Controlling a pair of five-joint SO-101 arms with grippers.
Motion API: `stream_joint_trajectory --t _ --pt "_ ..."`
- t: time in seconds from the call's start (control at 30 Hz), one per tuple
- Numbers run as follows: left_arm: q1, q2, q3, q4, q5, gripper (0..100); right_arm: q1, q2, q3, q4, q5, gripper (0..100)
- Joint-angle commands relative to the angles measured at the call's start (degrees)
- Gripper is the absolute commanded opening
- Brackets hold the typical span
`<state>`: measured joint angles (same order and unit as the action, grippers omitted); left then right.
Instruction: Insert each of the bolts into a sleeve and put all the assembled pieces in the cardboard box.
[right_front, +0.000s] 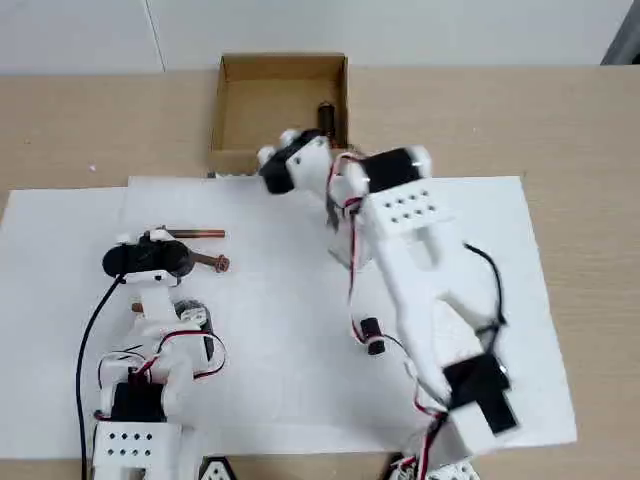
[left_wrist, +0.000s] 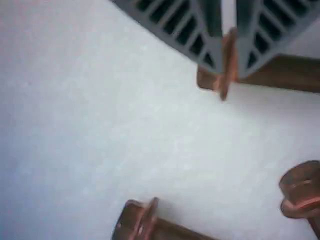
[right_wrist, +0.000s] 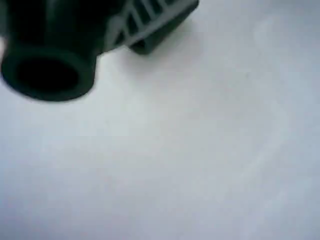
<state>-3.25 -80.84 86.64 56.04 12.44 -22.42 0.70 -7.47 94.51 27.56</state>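
High view: cardboard box (right_front: 283, 68) at the far edge of the worktop (right_front: 560, 120), just past a white paper sheet (right_front: 280, 330). One dark piece (right_front: 325, 113) is inside the box, against its right wall. The right arm stretches across the sheet, with the right claw (right_front: 287, 163) at the box's near wall. The left arm sits near the front. The left claw (right_front: 160, 238) is low over the sheet, at the end of a long bolt (right_front: 197, 233) that lies flat. A short bolt (right_front: 212, 263) lies just beside it on the sheet, apart from the long one

Left wrist view: left claw clamped shut, ribbed grey fingers (left_wrist: 187, 30) pinching the thin flange of the long bolt (left_wrist: 226, 65). The shank runs off behind one finger, down on the sheet. Two more bolts lie loose on the sheet near it, both flanged. Can't tell which of these is the short one

Right wrist view: black sleeve (right_wrist: 47, 75) with its open bore facing the camera, raised off the sheet, held in the right claw. It sits tight against a ribbed grey finger (right_wrist: 150, 20), and the other finger is hidden behind it. White sheet underneath
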Motion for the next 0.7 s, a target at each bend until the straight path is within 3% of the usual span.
stream_joint_trajectory --t 0.0,0.17,0.3,0.47,0.67 --pt "-0.09 -0.44 -0.04 -1.32 -0.35 1 2.77 -8.48 -2.64 3.65 -2.55 0.4" --pt "-0.09 -0.35 -0.40 -1.23 -0.70 1 6.81 -17.45 1.76 3.82 -3.34 0.4" --pt "-0.35 0.00 -3.91 -1.14 -5.19 1 9.89 -23.08 7.91 3.74 -3.34 0.4" --pt "-0.09 1.76 -15.16 4.57 -5.54 1 14.37 -30.81 17.67 3.30 -3.34 0.4" --pt "-0.26 18.29 -32.84 12.84 -5.54 1 16.66 -38.73 26.11 2.86 -3.25 0.4"
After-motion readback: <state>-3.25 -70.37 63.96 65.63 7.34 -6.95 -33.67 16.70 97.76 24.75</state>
